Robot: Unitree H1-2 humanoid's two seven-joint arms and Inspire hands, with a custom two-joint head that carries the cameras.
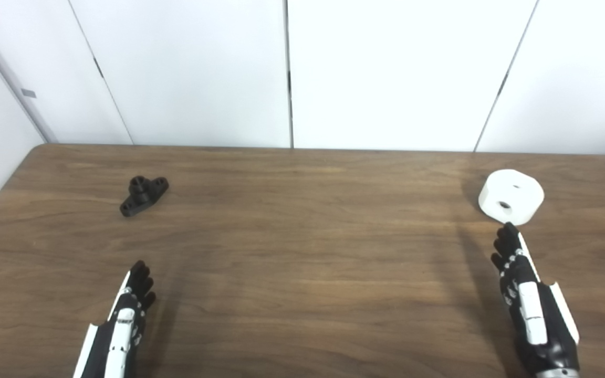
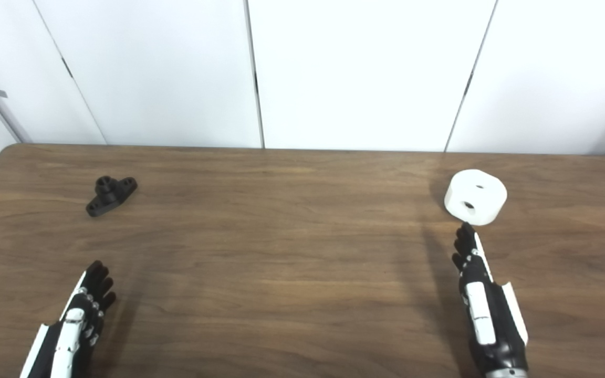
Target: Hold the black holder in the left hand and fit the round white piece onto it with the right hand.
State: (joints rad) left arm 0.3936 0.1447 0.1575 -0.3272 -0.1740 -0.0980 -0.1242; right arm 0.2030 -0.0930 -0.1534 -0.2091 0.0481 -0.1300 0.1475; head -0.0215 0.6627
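- Wall panels (image 1: pixel 413 73): I count four white panels behind the work area, split by dark vertical seams. A small grey tag (image 1: pixel 28 93) sits on the far-left strip; I can read no writing on it.
- Bench (image 1: pixel 302 262): one brown wood-grain top, filling the lower part of both eye views, with a rounded far-left corner. I see no label or brand on it.
- Right hand (image 1: pixel 525 294): one, black and white, coming in from the lower right. It holds nothing, with its fingers stretched forward and close side by side. The fingertips (image 1: pixel 508 231) lie just beside the near edge of the white piece; I cannot tell whether they touch it.
- Left hand (image 1: pixel 126 310): one, black and white, coming in from the lower left. It holds nothing, with its fingers extended forward and slightly spread. It is well apart from the black holder, which lies beyond it.
- Round white piece (image 1: pixel 512 195): one thick disc, resting on the bench at the far right. I count two dark holes, one on the top face and one on the side facing me. No writing is visible.
- Black holder (image 1: pixel 144 195): one, lying on the bench at the far left, set diagonally. It has a raised round boss in the middle and a flat lug at each end. I make out one hole in the far lug; other detail is too small to tell. No markings are legible.
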